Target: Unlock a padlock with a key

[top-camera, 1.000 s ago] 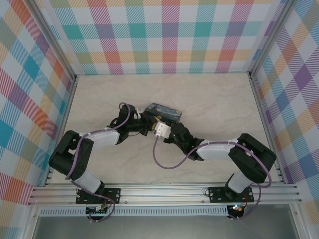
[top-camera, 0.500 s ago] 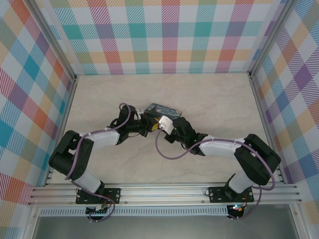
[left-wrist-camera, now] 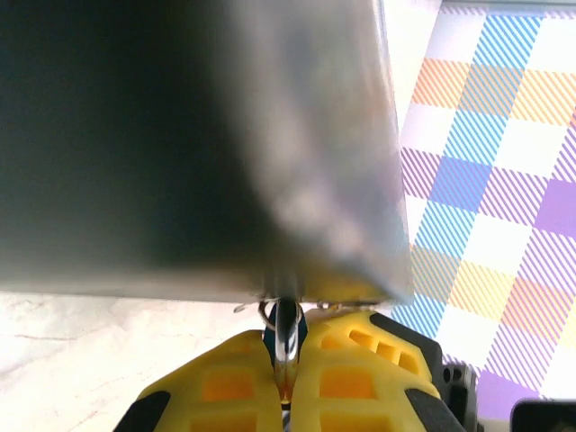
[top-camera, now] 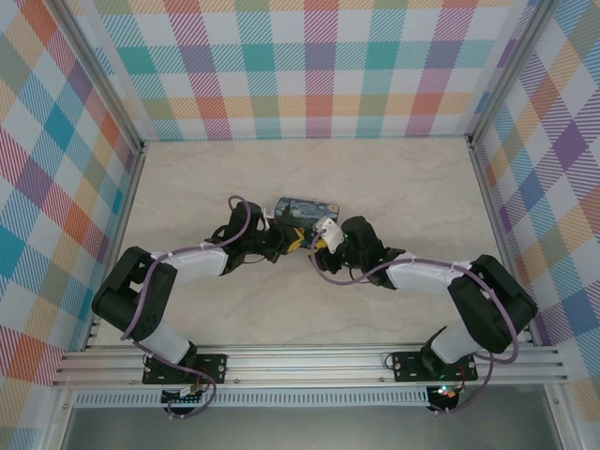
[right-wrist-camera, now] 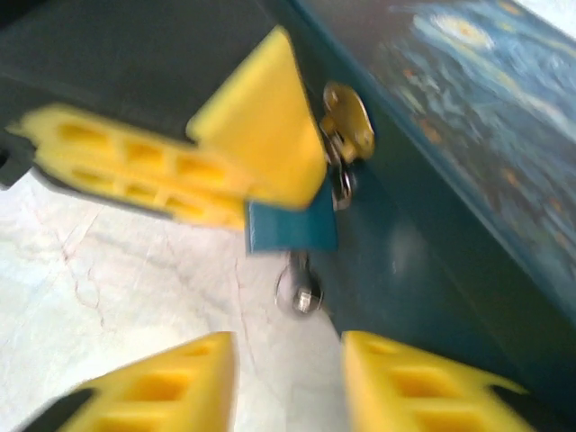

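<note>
My left gripper [left-wrist-camera: 286, 353] is shut on the padlock [left-wrist-camera: 288, 322], a small blue body with a silvery shackle pinched between the yellow fingers [left-wrist-camera: 225, 382]. In the right wrist view the padlock [right-wrist-camera: 292, 225] hangs at the painted tin's gold hasp [right-wrist-camera: 349, 121], with the left fingers [right-wrist-camera: 256, 148] around it. The small grey key [right-wrist-camera: 303, 290] sticks out of its underside. My right gripper [right-wrist-camera: 288, 353] is open just short of the key, touching nothing. From above, both grippers [top-camera: 289, 240] [top-camera: 313, 242] meet at the tin's front.
The blue-and-yellow night-sky tin [top-camera: 306, 210] lies mid-table; its dark side wall [right-wrist-camera: 423, 243] stands right beside the padlock. Marbled tabletop [top-camera: 394, 187] stretches around it, and checked walls [top-camera: 319, 66] close in the back and sides.
My right gripper was shut and now stands open, with the key left in the padlock. The right wrist has turned. The left gripper keeps its hold.
</note>
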{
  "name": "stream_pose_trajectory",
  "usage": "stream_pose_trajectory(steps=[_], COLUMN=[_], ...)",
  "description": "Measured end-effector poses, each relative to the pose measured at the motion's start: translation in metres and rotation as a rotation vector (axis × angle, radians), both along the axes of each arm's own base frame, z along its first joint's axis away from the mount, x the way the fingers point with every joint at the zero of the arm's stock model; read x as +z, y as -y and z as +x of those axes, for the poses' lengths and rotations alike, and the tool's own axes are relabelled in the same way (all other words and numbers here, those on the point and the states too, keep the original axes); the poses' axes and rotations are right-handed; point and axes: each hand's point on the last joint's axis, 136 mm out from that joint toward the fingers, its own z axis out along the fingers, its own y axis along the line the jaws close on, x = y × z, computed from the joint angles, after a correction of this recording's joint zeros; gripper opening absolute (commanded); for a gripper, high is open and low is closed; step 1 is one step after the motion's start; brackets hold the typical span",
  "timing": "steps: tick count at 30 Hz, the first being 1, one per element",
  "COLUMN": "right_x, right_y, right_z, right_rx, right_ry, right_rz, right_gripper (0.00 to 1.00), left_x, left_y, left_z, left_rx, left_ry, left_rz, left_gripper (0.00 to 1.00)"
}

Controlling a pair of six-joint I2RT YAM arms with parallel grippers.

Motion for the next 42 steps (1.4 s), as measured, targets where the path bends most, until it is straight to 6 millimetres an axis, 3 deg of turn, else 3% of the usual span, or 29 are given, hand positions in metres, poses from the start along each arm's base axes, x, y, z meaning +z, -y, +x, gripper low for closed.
stream_pose_trajectory(steps=[5, 9, 16, 22, 25, 29, 34, 42], right_x=[0.007, 0.022, 0.024, 0.003, -0.004, -0.004, 0.001, 0.009], right_y=[0.023, 0.038, 0.063, 0.08, 0.085, 0.081, 0.054, 0.018], right_z=[-0.015, -0.013, 0.004, 0.02, 0.031, 0.051, 0.082, 0.125], right_rx=[-0.035, -0.098, -0.261, -0.405, -0.471, -0.508, -0.469, -0.359], right_ry=[0.011, 0.017, -0.109, -0.305, -0.412, -0.513, -0.579, -0.602], right_rz=[-0.01, 0.001, -0.004, 0.056, 0.127, 0.225, 0.312, 0.384], right_gripper=[0.68, 0.75, 0.88, 0.99, 1.0, 1.0, 1.0, 0.98], left_x=[-0.019, -0.044, -0.056, -0.072, -0.058, -0.013, 0.028, 0.036], left_y=[-0.004, -0.005, -0.003, -0.017, -0.027, -0.043, -0.08, -0.116], left_z=[0.002, -0.001, -0.002, -0.012, -0.018, -0.014, -0.009, -0.02], left_rx=[0.024, 0.024, 0.019, 0.035, 0.045, 0.082, 0.189, 0.253], left_ry=[-0.008, -0.028, 0.028, 0.017, 0.047, 0.158, 0.269, 0.302], left_rz=[0.046, 0.105, 0.123, 0.188, 0.219, 0.218, 0.269, 0.376], left_gripper=[0.0, 0.0, 0.32, 0.49, 0.53, 0.62, 0.67, 0.72])
